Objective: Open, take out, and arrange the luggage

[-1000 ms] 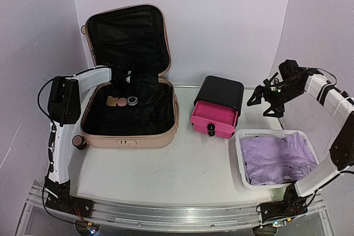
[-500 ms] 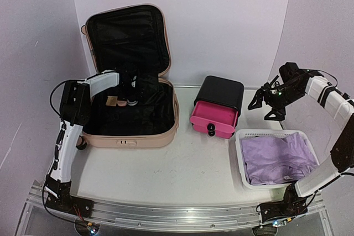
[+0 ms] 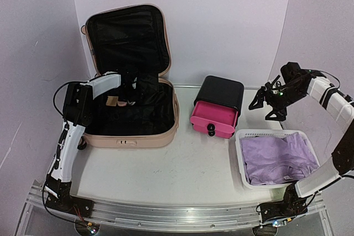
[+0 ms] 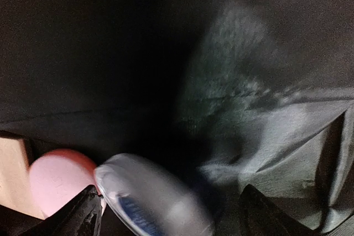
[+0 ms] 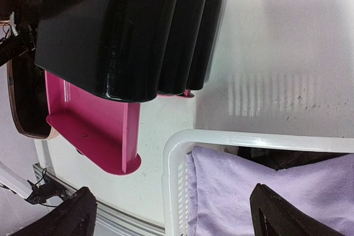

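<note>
Our left claw [image 4: 171,220] hangs inside the luggage [image 3: 133,136] with its jaws wide. Between them, close to the left finger [image 4: 83,216], lies a blurred, clear, glossy disc [image 4: 149,197], and nothing is gripped. Beside the disc sit a smooth pink dome [image 4: 55,178] and a tan block [image 4: 11,169], all on crumpled black lining [image 4: 265,53]. The pale pink, round-cornered hard shell lies at the table's [image 3: 182,169] back left, with its lid upright. Our right claw [image 3: 266,105] hovers wide and empty to the right of the glossy black box [image 5: 121,26] with its pink drawer [image 5: 88,120] pulled out. Near it is the white basket [image 5: 171,153] holding soft lilac cloth [image 3: 276,158]. Since a second ago our left elbow has swung in toward the case, and the forearm now hides more of the small items. The right arm has drifted slightly toward the table's front.
</note>
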### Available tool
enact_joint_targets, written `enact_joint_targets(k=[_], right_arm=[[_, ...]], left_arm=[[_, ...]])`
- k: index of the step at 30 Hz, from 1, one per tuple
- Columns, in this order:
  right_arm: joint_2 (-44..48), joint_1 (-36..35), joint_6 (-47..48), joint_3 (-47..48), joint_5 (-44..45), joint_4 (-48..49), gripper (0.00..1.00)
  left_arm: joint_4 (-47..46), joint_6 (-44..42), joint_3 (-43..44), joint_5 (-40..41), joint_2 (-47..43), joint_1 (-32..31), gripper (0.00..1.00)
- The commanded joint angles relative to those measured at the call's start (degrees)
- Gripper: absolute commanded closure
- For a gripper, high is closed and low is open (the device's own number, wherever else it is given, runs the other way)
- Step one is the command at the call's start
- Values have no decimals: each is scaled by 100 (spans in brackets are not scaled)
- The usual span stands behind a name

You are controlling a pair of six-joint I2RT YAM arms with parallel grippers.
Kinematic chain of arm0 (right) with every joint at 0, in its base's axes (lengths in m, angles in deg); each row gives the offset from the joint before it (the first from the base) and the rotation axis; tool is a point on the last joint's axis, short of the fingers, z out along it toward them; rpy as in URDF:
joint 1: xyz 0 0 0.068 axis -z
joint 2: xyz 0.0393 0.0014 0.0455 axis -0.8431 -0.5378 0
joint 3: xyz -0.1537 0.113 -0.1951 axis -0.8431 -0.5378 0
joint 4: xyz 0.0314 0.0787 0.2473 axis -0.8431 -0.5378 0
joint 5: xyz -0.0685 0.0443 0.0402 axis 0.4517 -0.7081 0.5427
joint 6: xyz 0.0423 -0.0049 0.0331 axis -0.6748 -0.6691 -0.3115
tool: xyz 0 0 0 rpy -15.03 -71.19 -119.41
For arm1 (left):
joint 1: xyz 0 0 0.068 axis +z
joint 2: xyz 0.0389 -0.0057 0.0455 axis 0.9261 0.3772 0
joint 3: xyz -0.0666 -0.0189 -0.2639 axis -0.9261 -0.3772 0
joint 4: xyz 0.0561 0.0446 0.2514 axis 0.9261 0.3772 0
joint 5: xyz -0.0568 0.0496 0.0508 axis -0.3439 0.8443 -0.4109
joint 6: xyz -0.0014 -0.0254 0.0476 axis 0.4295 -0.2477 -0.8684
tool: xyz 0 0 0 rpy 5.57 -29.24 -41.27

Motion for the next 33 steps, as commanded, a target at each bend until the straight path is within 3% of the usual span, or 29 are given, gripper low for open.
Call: enact_joint_targets(k=[1,6,10,16,25,33], right_arm=[[209,13,50,-13,-1,7,2],[203,14,59,-13,-14,1,2],[194,14,59,-12,-39,2,2],[227,16,59,-26,-36,0,2],[240,14,50,36,-45,-6,2],[273,12,42,24,-63,-7,2]], left_arm=[[-39,-66,348,129,-1,-8,18],[-48,-70,335,179,-114,-8,30],[-49,-86,392,49,-61,-8,21],[-34,9,501,-50,144,0,20],[1,-47,577,-171,112,1,47],[23,62,43,-350,-1032,-52,56]])
